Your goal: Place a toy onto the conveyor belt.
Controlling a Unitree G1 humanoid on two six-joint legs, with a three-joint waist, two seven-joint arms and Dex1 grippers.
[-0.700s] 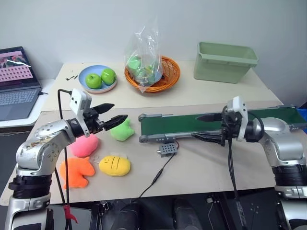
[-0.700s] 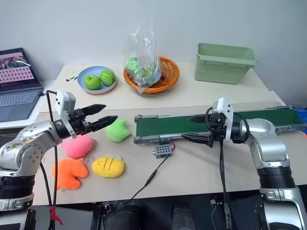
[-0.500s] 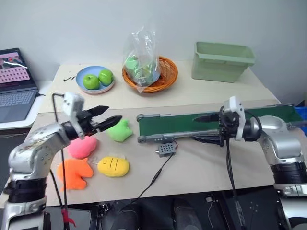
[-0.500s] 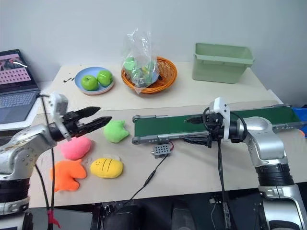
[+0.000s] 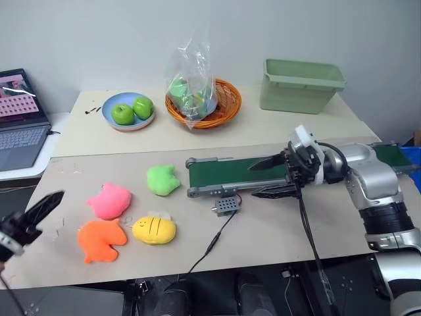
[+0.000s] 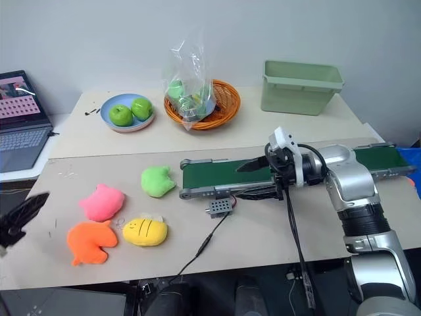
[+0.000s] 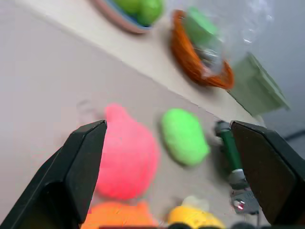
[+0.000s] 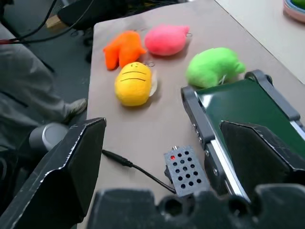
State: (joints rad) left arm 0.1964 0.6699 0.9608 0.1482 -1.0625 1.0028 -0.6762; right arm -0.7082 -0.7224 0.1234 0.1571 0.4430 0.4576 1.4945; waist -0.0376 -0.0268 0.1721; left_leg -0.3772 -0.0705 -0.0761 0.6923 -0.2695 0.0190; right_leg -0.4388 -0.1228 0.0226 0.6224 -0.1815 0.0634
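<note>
Right wrist: four plush toys beside belt end.
Orange toy (image 8: 125, 46), pink plush (image 8: 167, 39), yellow bee (image 8: 134, 84), green plush (image 8: 214, 66); conveyor belt (image 8: 248, 112) adjacent.

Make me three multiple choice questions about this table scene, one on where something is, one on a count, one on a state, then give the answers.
1. Where does the orange toy lie?
A. on the conveyor belt
B. on the table beside the yellow bee plush
C. in the green bin

2. How many plush toys lie on the table?
A. two
B. four
C. six

3. How is the right gripper?
A. open, holding nothing
B. shut on the toy
C. shut on an apple

Answers:
1 B: it lies beside the yellow bee plush, off the conveyor belt.
2 B: orange, yellow, pink plush and green plush.
3 A: its fingers stand apart over the belt, nothing between them.
</note>
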